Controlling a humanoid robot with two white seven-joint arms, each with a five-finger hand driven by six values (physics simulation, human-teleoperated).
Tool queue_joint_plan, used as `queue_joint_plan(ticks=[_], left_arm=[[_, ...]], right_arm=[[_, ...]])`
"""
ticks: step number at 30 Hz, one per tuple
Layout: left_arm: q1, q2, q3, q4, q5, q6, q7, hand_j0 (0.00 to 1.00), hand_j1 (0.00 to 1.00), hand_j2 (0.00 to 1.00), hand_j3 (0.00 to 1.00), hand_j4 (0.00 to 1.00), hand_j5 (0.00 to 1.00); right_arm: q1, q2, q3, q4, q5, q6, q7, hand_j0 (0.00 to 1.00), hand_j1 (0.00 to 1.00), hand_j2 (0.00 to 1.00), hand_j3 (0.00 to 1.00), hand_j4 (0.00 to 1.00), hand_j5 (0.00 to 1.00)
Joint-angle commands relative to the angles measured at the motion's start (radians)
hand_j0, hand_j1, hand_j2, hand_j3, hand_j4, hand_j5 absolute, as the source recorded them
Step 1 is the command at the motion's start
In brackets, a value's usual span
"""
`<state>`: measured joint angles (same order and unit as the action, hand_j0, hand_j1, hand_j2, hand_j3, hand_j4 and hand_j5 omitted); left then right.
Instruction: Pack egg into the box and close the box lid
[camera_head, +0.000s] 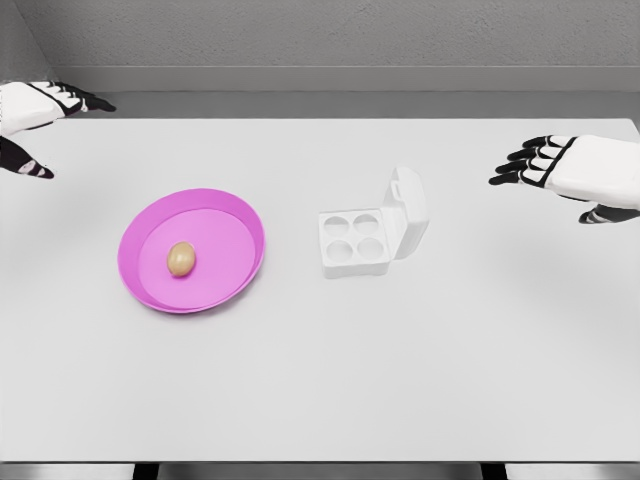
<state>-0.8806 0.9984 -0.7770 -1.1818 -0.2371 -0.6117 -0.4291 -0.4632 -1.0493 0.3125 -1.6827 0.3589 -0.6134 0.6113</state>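
A tan egg (181, 259) lies in the middle of a pink plate (236, 222) on the left half of the white table. To its right stands a white egg box (354, 242) with several empty round cups, its lid (408, 211) tipped up and open on the right side. My left hand (40, 125) hovers at the far left edge, fingers spread and holding nothing, well away from the plate. My right hand (545, 163) hangs at the far right, fingers relaxed and pointing left, some distance from the box lid.
The white table (320, 380) fills most of the view, its front edge near the bottom. A grey wall runs along the back.
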Motion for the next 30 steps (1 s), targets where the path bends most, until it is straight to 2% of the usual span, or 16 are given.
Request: queue_joint_plan(ticks=[1, 2, 4, 5, 11, 15, 16, 21, 28, 30], left_arm=[[-0.004, 0.016, -0.143, 0.007, -0.036, 0.001, -0.036, 1.0, 1.0, 1.0, 1.0, 1.0, 1.0], [-0.009, 0.014, -0.146, -0.035, -0.057, 0.001, -0.075, 1.0, 1.0, 1.0, 1.0, 1.0, 1.0], [-0.017, 0.013, -0.148, -0.107, -0.087, 0.001, -0.154, 1.0, 1.0, 1.0, 1.0, 1.0, 1.0], [-0.02, 0.011, -0.148, -0.116, -0.085, 0.001, -0.182, 1.0, 1.0, 1.0, 1.0, 1.0, 1.0], [-0.031, -0.024, -0.154, -0.148, -0.079, 0.001, -0.182, 1.0, 1.0, 1.0, 1.0, 1.0, 1.0], [-0.029, -0.078, -0.154, -0.223, -0.071, 0.001, -0.182, 1.0, 1.0, 1.0, 1.0, 1.0, 1.0], [-0.028, -0.086, -0.156, -0.223, -0.077, 0.001, -0.182, 1.0, 1.0, 1.0, 1.0, 1.0, 1.0], [-0.017, -0.106, -0.159, -0.223, -0.083, 0.001, -0.182, 1.0, 1.0, 1.0, 1.0, 1.0, 1.0], [0.022, -0.122, -0.159, -0.222, -0.125, 0.001, -0.182, 0.96, 0.96, 0.96, 0.96, 0.96, 0.96], [0.022, -0.126, -0.159, -0.219, -0.125, 0.001, -0.182, 0.95, 0.95, 0.95, 0.95, 0.95, 0.95]], right_arm=[[-0.003, 0.002, -0.003, 0.02, -0.008, 0.003, 0.0, 1.0, 1.0, 1.0, 1.0, 1.0, 1.0], [-0.032, 0.0, -0.012, 0.026, -0.015, 0.003, 0.0, 1.0, 1.0, 1.0, 1.0, 1.0, 1.0], [-0.034, 0.0, -0.01, 0.034, -0.04, 0.003, 0.0, 1.0, 1.0, 1.0, 1.0, 1.0, 1.0], [-0.034, 0.0, -0.007, 0.029, -0.034, 0.003, 0.0, 1.0, 1.0, 1.0, 1.0, 1.0, 1.0], [-0.034, 0.0, 0.016, 0.003, -0.034, 0.003, 0.0, 1.0, 1.0, 1.0, 1.0, 1.0, 1.0], [-0.034, 0.005, 0.075, -0.009, -0.028, 0.003, 0.0, 1.0, 1.0, 1.0, 1.0, 1.0, 1.0], [-0.035, 0.023, 0.102, -0.008, 0.005, 0.003, 0.0, 1.0, 1.0, 1.0, 1.0, 1.0, 1.0], [-0.035, 0.086, 0.112, -0.005, 0.08, 0.003, 0.0, 1.0, 1.0, 1.0, 1.0, 1.0, 1.0], [-0.049, 0.149, 0.119, 0.031, 0.126, 0.003, 0.0, 1.0, 1.0, 1.0, 1.0, 1.0, 1.0], [-0.066, 0.161, 0.125, 0.084, 0.126, 0.003, 0.0, 1.0, 1.0, 1.0, 1.0, 1.0, 1.0]])
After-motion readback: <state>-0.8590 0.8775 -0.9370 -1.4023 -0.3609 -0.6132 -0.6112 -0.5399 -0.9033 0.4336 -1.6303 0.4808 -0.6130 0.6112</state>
